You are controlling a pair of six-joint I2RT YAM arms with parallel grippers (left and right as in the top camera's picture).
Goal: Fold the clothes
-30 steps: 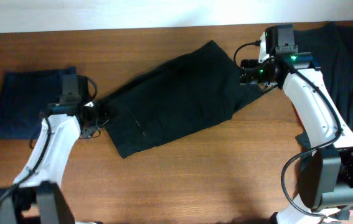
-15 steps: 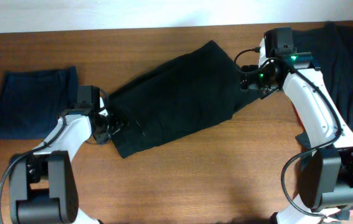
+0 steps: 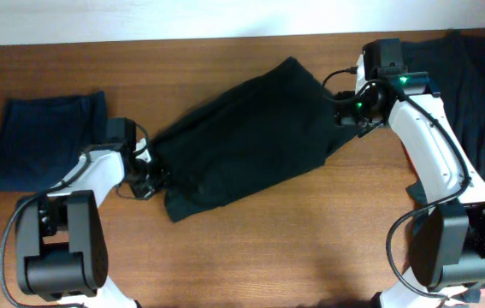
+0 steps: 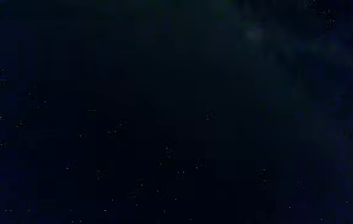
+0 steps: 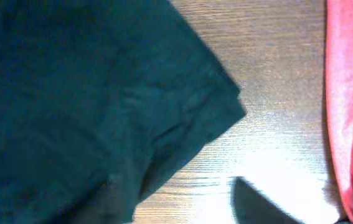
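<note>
You have the wide black fabric shorts (image 3: 251,137) spread flat on the brown wooden table (image 3: 293,248), lying on a slant from the near left up to the far right, roughly in the middle of the surface. Your left gripper (image 3: 150,175) sits at the near-left end of the shorts, right at the fabric's edge. Its wrist camera shows only near-black, so you cannot tell whether its fingers are apart or together. Your right gripper (image 3: 343,107) is at the far-right end, over the edge of the cloth. Its wrist view shows a corner of the black cloth lying on bare wood, with only a dark shape at the bottom edge, and its fingers are partly open, though whether they are closing cannot be told. A strip of red fabric (image 5: 344,106) runs down the right edge of that view. A smaller folded navy-blue garment (image 3: 45,141) lies at the far left of the table, apart from the shorts. A heap of dark clothing (image 3: 473,85) fills the far-right corner.
</note>
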